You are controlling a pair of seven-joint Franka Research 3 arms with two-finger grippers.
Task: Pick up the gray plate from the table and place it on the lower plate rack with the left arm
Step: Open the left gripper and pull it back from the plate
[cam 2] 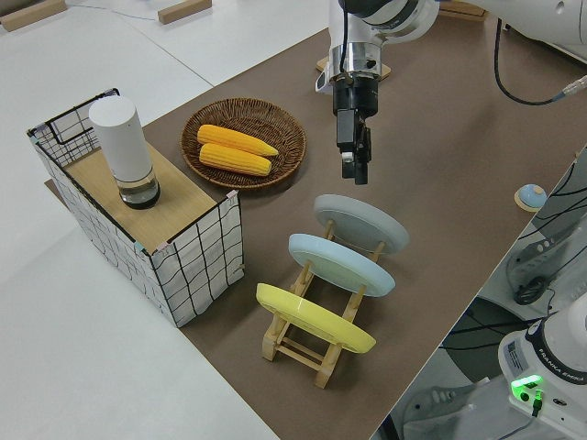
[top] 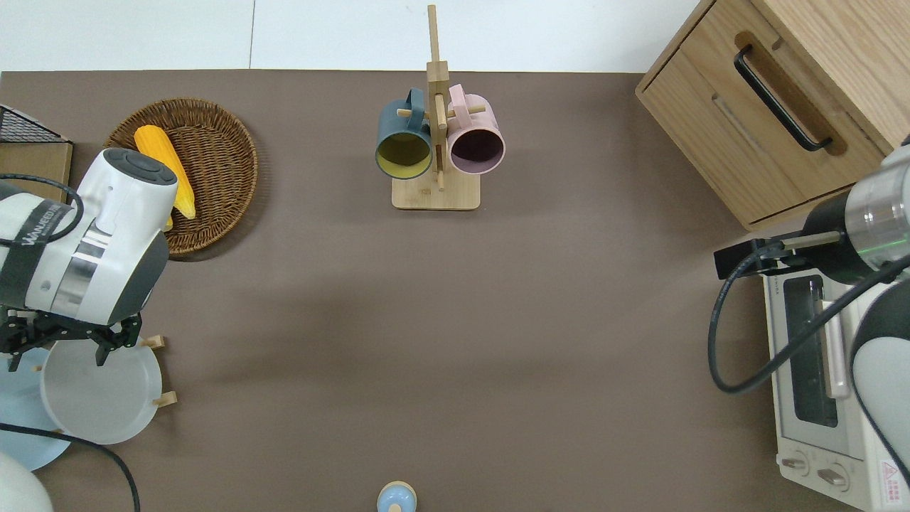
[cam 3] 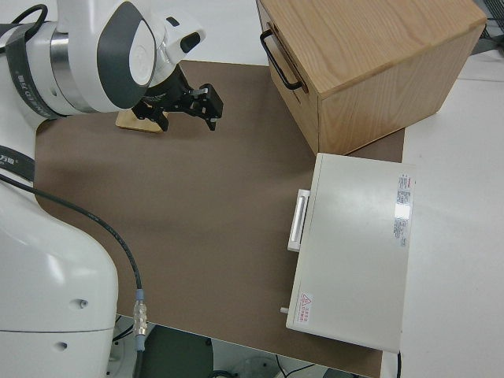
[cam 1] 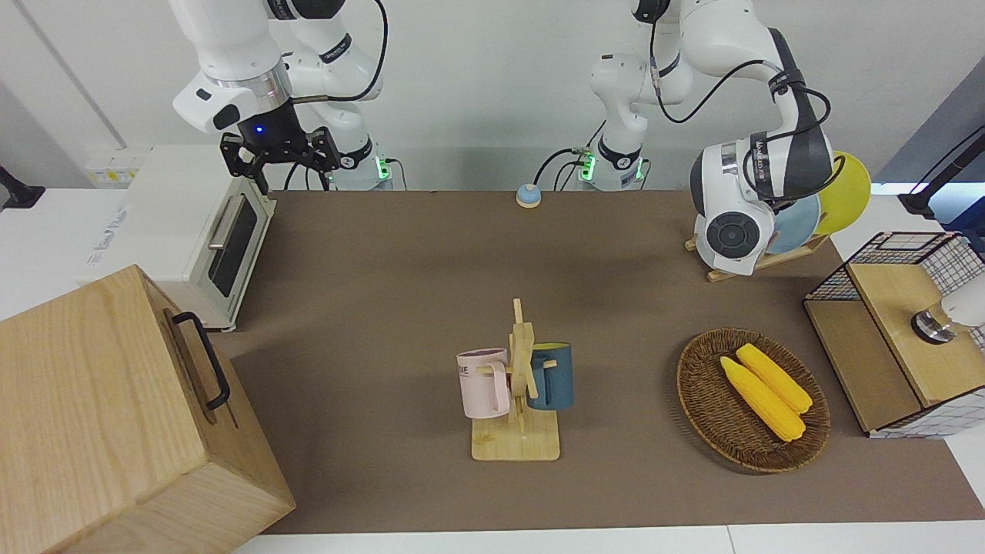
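**Ana:** Left gripper (top: 58, 350), where is it, please?

**Ben:** It hangs over the rim of the gray plate (top: 106, 398), on the side of the rim that is farther from the robots. The left side view shows it pointing down, with a clear gap between its tips and the plate.

**Ana:** Does it hold something?

**Ben:** No. Its 2 fingers (top: 104, 350) are spread wide and nothing is between them.

**Ana:** And the gray plate itself?

**Ben:** It stands tilted in the lower plate rack (cam 2: 303, 344), at the left arm's end of the table (top: 455, 320). There are 3 plates in this rack. The gray one takes the end slot farthest from the robots, the light blue plate (cam 2: 341, 264) is in the middle, and the yellow plate (cam 2: 312, 316) is at the other end.

**Ana:** What is near the rack?

**Ben:** The wicker basket (top: 220, 171) with 2 yellow corn cobs (cam 2: 234, 151) lies farther from the robots, a little apart from the rack.

**Ana:** And the right gripper (cam 3: 185, 110)?

**Ben:** The right arm is parked. Its fingers are apart and it carries nothing.
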